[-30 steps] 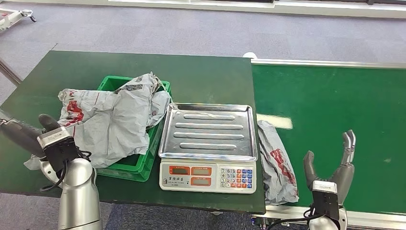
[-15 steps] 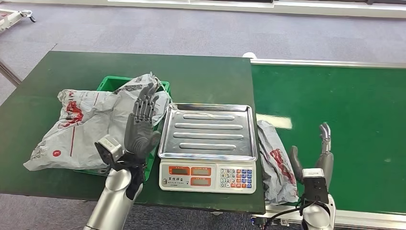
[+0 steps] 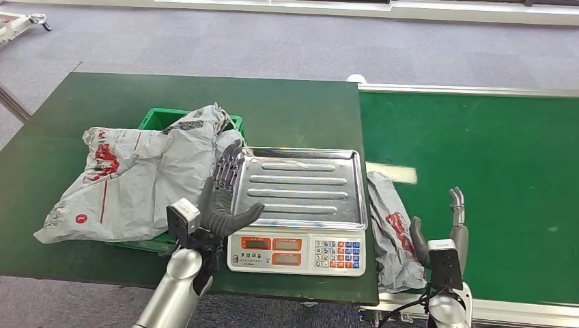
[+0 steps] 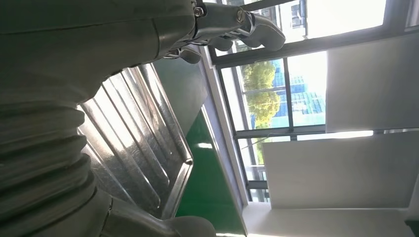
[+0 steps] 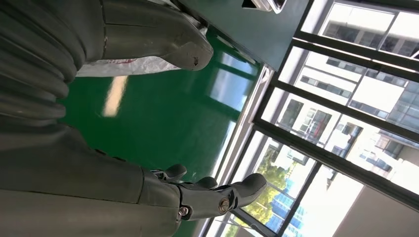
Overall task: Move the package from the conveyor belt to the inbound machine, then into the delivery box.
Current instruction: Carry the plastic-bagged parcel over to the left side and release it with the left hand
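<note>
two hands are raised and neither one holds anything. the package (image 3: pixel 396 232) still to be handled lies flat at the near edge of the conveyor belt (image 3: pixel 478 157), just beside the right side of the scale (image 3: pixel 298 212), which i take to be the inbound machine; its steel tray is bare, so the weighing step looks not yet done. the right hand (image 3: pixel 442 236) stands upright just beside the package on its belt side, fingers (image 5: pixel 225 195) spread and thumb apart, likely placed there to close in on the bag from the side. the left hand (image 3: pixel 222 198) hovers at the left rim of the scale tray with its fingers (image 3: pixel 229 167) straight and apart, thumb stretched over the tray's near corner (perhaps waiting to receive the bag once it is weighed). behind it, on the bench (image 3: pixel 171 102), the green delivery box (image 3: pixel 188 232) is heaped with crumpled grey bags (image 3: pixel 143 174) that spill over its walls, so room for another looks tight.
</note>
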